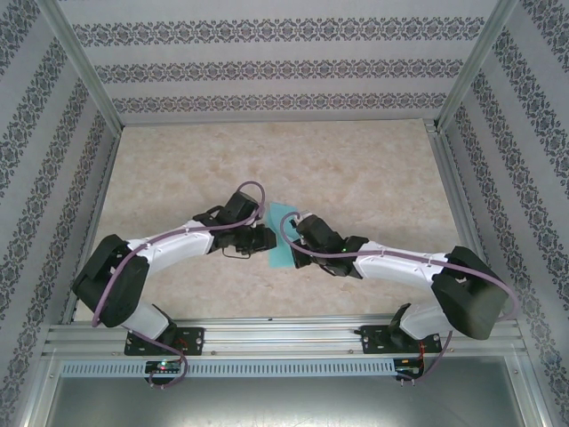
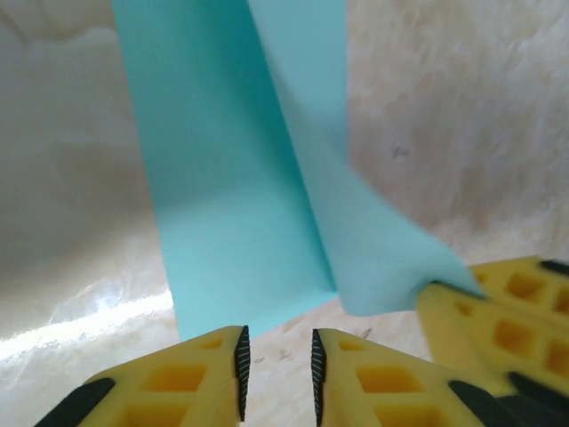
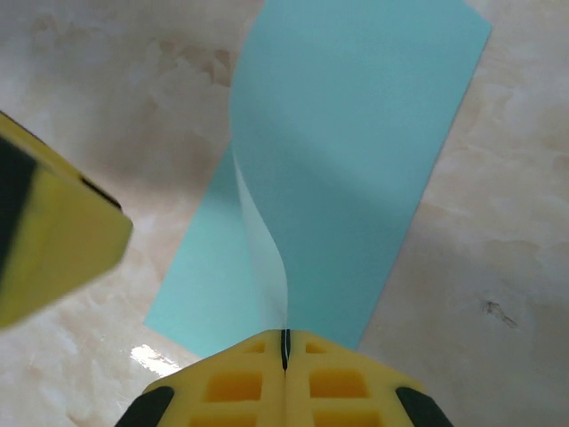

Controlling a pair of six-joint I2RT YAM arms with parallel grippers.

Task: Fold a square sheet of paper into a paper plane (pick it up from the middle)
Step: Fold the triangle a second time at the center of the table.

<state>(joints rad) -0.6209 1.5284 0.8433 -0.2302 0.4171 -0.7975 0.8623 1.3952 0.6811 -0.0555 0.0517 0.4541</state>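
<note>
1. Tabletop (image 1: 178, 178): beige, marbled, smooth-looking. Risk: nothing pins the flat part of the sheet, so a pull would likely drag the whole sheet instead of folding it.
2. Arms: left (image 1: 169, 245) and right (image 1: 400, 262) both bend in toward the middle, wrists near each other. Risk: they could bump if either one swings across.
3. Paper (image 3: 356, 160): teal, lying on the tabletop between the two hands, near-centre. Most of it is flat; one flap curls up off the surface to the right hand. It is a part-folded sheet, not a plane yet. Risks: the flap comes down skewed and the crease runs crooked; the thin sheet could tear or crumple if tugged hard.
4. Right hand (image 3: 284, 342): clenched on the raised flap's edge, pinching close to the rim. Risk: the edge slips out and the flap springs back flat.
5. Left hand (image 2: 276, 363): released, with a narrow gap between the fingers and nothing in it; it sits just beside the sheet's near edge. Risk: lowering it there would nudge the sheet rather than press it.
6. Counts: one tabletop; two arms; one paper; two hands.
</note>
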